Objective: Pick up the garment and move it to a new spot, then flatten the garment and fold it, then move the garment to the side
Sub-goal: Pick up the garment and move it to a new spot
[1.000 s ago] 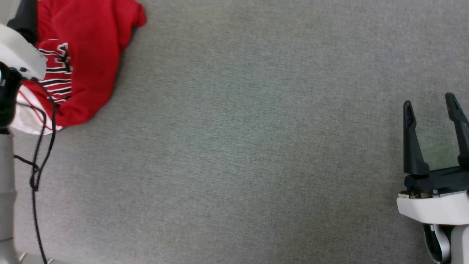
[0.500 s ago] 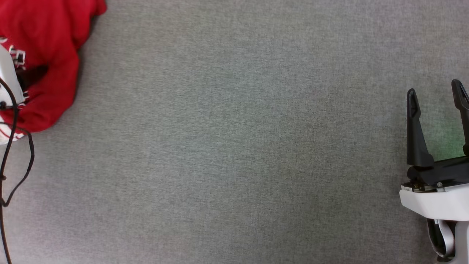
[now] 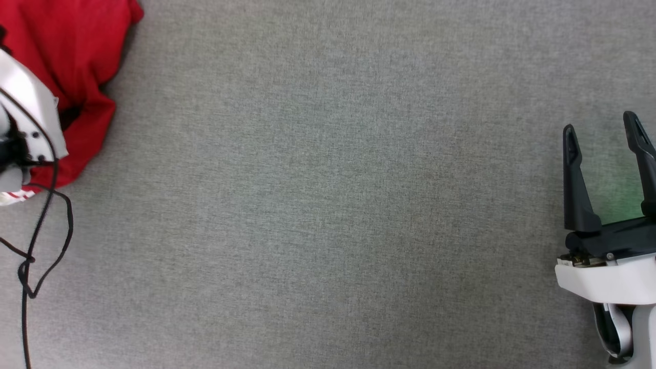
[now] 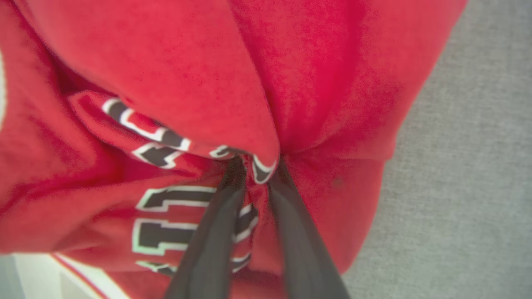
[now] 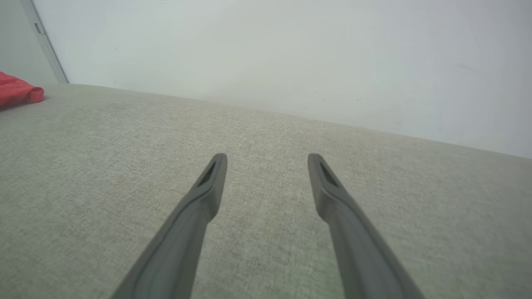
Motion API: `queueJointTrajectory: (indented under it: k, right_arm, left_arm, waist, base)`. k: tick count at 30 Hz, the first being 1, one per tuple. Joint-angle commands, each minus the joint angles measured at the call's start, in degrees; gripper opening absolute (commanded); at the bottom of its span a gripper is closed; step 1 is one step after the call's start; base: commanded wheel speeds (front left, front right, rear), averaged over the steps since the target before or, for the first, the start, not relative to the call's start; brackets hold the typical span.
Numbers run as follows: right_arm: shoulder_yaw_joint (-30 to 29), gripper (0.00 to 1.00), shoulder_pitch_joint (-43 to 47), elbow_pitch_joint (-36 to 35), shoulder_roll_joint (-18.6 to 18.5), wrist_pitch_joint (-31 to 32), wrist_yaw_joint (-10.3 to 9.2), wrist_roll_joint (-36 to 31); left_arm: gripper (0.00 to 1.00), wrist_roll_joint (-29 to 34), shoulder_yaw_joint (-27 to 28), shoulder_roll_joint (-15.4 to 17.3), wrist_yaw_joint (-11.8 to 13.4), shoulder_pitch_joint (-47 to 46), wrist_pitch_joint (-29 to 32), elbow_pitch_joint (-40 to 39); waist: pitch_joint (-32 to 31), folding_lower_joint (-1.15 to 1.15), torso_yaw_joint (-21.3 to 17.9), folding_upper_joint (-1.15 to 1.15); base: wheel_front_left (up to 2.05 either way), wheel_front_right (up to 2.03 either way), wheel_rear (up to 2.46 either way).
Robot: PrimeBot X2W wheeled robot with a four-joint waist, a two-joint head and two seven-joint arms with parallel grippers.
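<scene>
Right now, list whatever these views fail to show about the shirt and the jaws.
Head view: garment cut off by the left and top edges, partly covered by the white wrist housing.
Left wrist view: lettering crumpled in folds, unreadable; left jaws' tips buried in cloth.
Right wrist view: garment small and far, cut off by the left edge.

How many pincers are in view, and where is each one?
2. The left pincer pinches a fold of the red shirt. The right pincer is open over the grey surface, far from the shirt.
</scene>
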Motion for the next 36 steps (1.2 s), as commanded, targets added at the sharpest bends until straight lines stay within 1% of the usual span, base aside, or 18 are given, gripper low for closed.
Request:
queueJointTrajectory:
  k: [1,5,7,9,13,16,20,24,28,33,36]
  right_arm:
    - [0.0,1.0,0.4,0.3,0.0,-0.2,-0.02,0.1]
    - [0.7,1.0,1.2,1.1,0.7,-0.2,-0.02,0.3]
    - [1.0,1.0,1.4,1.5,1.2,-0.2,-0.02,0.4]
    - [1.0,1.0,1.8,1.7,1.8,-0.2,-0.02,0.7]
    - [1.1,1.0,2.6,2.3,2.6,-0.2,-0.02,0.7]
    - [0.9,1.0,3.3,2.5,3.4,-0.2,-0.02,0.9]
    - [0.7,1.0,4.1,2.9,4.3,-0.2,-0.02,1.0]
    - [0.8,1.0,4.7,3.2,4.9,-0.2,-0.02,1.3]
    - [0.9,1.0,4.9,3.4,5.3,-0.2,-0.02,1.3]
    - [0.1,1.0,5.5,3.4,5.4,-0.2,-0.02,1.8]
    - [-0.1,1.0,5.6,3.6,5.4,-0.2,-0.02,2.7]
  left_arm:
    - [0.0,0.6,-3.0,-0.7,-0.4,2.1,0.3,0.8]
    - [0.0,-1.6,-3.1,2.0,-0.2,-2.1,-3.1,-2.2]
    - [0.0,-1.2,-5.0,3.8,-0.2,-3.2,-4.1,-3.9]
    - [0.0,-2.2,-6.3,4.3,-0.2,-4.2,-5.1,-5.9]
    - [0.0,-1.6,-8.6,5.4,-0.2,-5.8,-6.5,-9.8]
    - [0.0,-1.5,-10.4,6.2,-0.2,-6.7,-7.2,-13.5]
    - [0.0,-1.9,-13.1,6.4,-0.2,-8.6,-7.9,-18.4]
    - [0.0,-1.2,-16.1,5.0,-0.2,-11.1,-8.5,-22.5]
    - [0.0,-0.3,-19.6,2.1,-0.2,-13.4,-10.0,-24.8]
    - [0.0,0.5,-26.0,-3.4,-0.2,-15.3,-13.3,-25.6]
    - [0.0,0.8,-31.0,-6.7,-0.2,-16.3,-16.2,-24.8]
  waist:
    - [-1.6,0.01,0.5,0.0]
    - [-5.1,0.01,0.8,0.0]
    - [-7.1,0.01,0.8,0.0]
    - [-8.8,0.01,0.6,0.0]
    - [-11.6,0.01,0.1,0.0]
    - [-13.8,0.01,-0.8,0.0]
    - [-16.2,0.01,-2.7,0.0]
    - [-17.8,0.01,-5.4,0.0]
    - [-18.8,0.01,-8.7,0.0]
    - [-19.1,0.01,-12.4,0.0]
    - [-19.1,0.01,-14.1,0.0]
  base:
    - [0.0,0.0,0.0]
    - [0.0,0.0,0.0]
    - [0.0,0.0,0.0]
    - [0.0,0.0,0.0]
    - [0.0,0.0,0.0]
    - [0.0,0.0,0.0]
    - [0.0,0.0,0.0]
    - [0.0,0.0,0.0]
    - [0.0,0.0,0.0]
    - [0.0,0.0,0.0]
    - [0.0,0.0,0.0]
